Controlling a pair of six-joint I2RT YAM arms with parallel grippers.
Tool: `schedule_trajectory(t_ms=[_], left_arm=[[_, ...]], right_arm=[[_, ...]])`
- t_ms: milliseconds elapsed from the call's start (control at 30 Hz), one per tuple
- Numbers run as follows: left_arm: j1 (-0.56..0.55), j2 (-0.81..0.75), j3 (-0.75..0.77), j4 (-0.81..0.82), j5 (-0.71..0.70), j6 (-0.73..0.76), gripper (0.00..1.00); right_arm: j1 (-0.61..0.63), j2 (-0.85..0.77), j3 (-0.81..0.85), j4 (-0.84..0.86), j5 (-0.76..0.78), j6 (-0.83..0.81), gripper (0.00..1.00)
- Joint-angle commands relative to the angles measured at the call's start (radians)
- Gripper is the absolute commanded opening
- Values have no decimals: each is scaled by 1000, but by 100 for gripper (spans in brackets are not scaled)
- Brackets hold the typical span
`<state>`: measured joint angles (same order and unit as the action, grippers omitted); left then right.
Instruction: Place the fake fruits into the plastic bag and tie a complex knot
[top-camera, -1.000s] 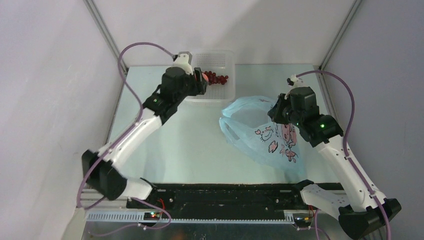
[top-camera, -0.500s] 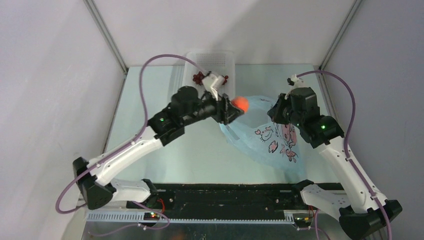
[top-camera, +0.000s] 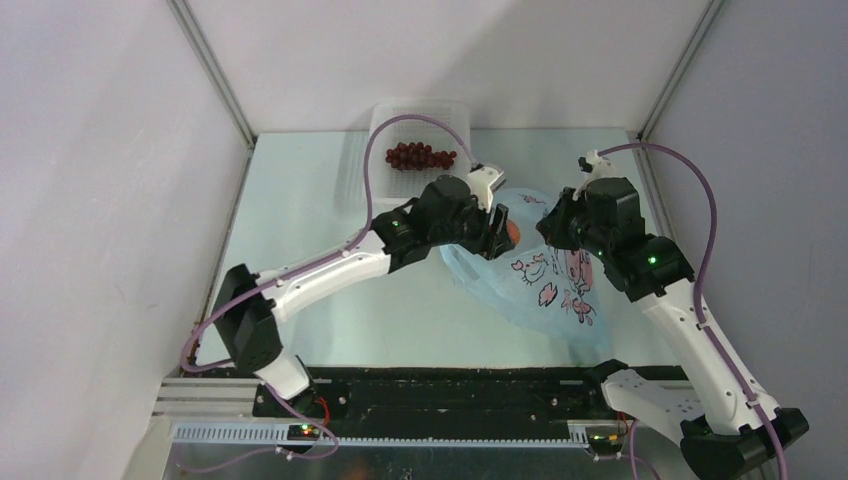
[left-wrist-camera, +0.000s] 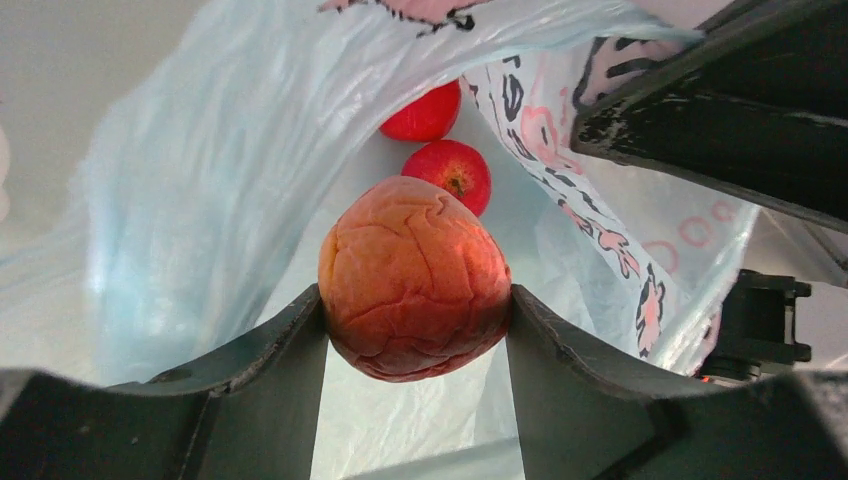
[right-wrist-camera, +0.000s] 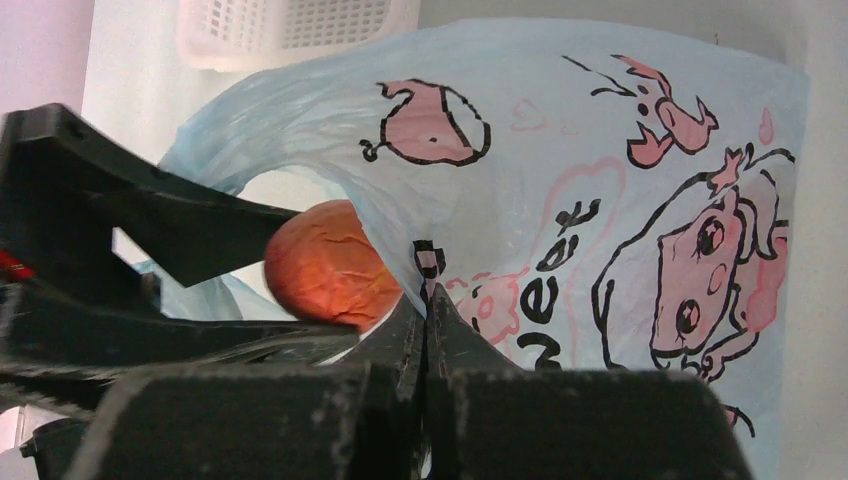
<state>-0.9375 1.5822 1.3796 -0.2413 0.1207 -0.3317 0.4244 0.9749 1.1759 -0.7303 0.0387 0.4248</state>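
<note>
Your left gripper (left-wrist-camera: 415, 300) brought the firm peach (left-wrist-camera: 413, 285), clamped mid-body, to the plastic bag (left-wrist-camera: 190, 180) mouth ahead; right gripper (right-wrist-camera: 428, 295) pinched its flimsy rim.

Plain pale-grey walls (top-camera: 450, 50) rise behind and on both sides of the jaws, metal corner posts (top-camera: 212, 72) between them. A pale-green counter (top-camera: 330, 290) lies beneath, evenly lit.

Thin plastic bag (right-wrist-camera: 560, 110): translucent light blue, pink-and-black cartoon print
Wrinkled round fruit (left-wrist-camera: 413, 280): orange-peach
Two glossy round fruits (left-wrist-camera: 455, 172): red
Bunch of small grapes (top-camera: 420, 155): dark red
Perforated plastic basket (right-wrist-camera: 290, 25): white
</note>
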Motion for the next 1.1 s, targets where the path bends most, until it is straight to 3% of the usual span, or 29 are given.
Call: schedule_trajectory(t_ms=[0, 200, 433, 800, 1067], left_arm=[[-3, 44, 39, 50, 61, -1, 51], [-14, 57, 0, 121, 178, -6, 59], [-26, 54, -15, 122, 186, 25, 90], [-29, 27, -41, 157, 182, 32, 91], [-29, -85, -103, 235, 207, 71, 93]], right_arm=[[6, -10, 5, 8, 15, -5, 0], [7, -5, 4, 16, 24, -5, 0], [7, -2, 5, 16, 29, -3, 0], [6, -3, 4, 8, 38, -3, 0], [7, -5, 5, 5, 39, -4, 0]])
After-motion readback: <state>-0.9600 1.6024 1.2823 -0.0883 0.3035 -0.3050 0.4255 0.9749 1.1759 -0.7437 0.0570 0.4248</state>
